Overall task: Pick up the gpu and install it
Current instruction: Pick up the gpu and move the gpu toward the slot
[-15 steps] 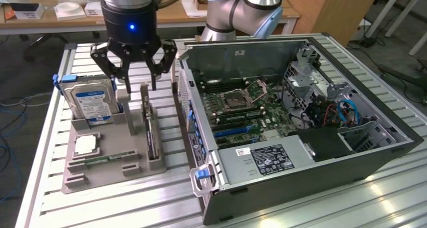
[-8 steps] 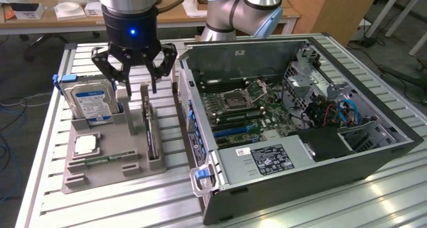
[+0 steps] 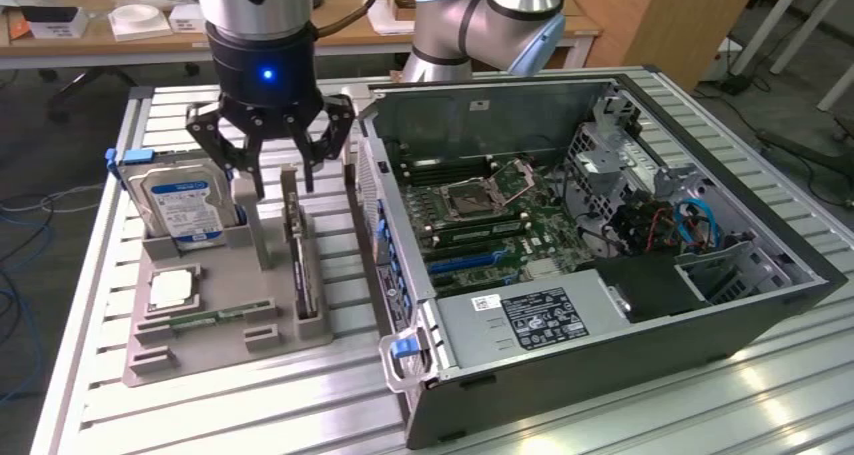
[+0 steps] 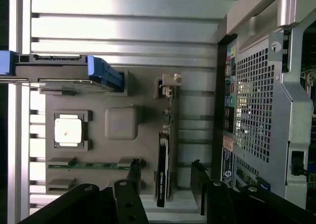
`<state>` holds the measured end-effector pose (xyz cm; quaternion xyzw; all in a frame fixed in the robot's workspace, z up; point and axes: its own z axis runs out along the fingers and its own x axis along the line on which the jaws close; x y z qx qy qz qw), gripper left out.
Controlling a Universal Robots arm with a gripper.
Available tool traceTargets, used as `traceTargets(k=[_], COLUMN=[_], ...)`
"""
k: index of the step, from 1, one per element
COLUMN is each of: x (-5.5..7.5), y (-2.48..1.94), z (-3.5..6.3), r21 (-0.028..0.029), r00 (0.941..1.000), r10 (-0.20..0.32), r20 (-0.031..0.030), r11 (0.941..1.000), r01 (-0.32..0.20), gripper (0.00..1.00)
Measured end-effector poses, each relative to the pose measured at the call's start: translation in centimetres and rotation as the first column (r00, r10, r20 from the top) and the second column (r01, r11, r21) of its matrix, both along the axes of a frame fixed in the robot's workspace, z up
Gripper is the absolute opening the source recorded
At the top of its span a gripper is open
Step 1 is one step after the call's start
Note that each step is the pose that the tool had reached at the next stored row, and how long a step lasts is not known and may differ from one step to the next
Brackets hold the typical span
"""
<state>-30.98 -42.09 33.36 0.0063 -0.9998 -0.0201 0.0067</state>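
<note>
Black and spread wide, the gripper point(image 3: 276, 175) hangs empty right over the gpu point(image 3: 299, 260), which stands on edge in a slot of the grey tray point(image 3: 200, 350), just beside the open computer case point(image 3: 641, 305).
</note>
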Motion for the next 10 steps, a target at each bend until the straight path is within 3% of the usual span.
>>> traceTargets(k=[10], x=[0.0], y=[-0.06], z=[-1.26], r21=[0.0], r00=[1.0], r10=[0.0], r20=[0.0], r11=[1.0], r01=[0.0], gripper=[0.53])
